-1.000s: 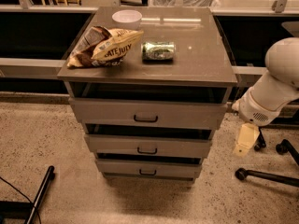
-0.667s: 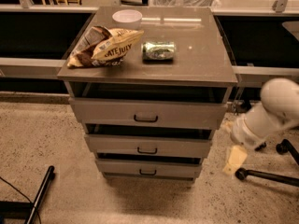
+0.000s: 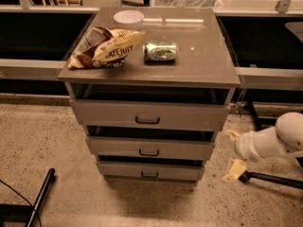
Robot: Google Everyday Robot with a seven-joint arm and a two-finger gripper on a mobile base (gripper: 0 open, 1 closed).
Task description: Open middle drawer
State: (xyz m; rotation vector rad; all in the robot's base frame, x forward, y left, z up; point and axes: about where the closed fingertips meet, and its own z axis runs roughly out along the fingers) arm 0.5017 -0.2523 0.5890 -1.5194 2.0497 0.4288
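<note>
A grey-beige cabinet with three drawers stands in the middle. The middle drawer [image 3: 118, 147] has a flat front and a small dark centre handle [image 3: 149, 152]. It sticks out only slightly, like the other two. My gripper [image 3: 231, 152] is on a white arm [image 3: 270, 143] low at the right, just off the cabinet's right side at middle-drawer height. Its pale fingers [image 3: 235, 170] are spread apart and hold nothing. It does not touch the drawer.
The taller top drawer [image 3: 109, 113] and the slim bottom drawer [image 3: 123, 171] sit above and below. On the cabinet top [image 3: 199, 60] lie a chip bag [image 3: 106, 48], a green can [image 3: 160, 51] and a white bowl [image 3: 129, 19]. A dark chair leg [image 3: 274, 178] lies at the right and a black pole [image 3: 40, 197] at the lower left.
My arm has dropped lower and swung left, bringing the gripper from beside the top drawer down to the cabinet's right side at middle-drawer height. The drawers have not moved.
</note>
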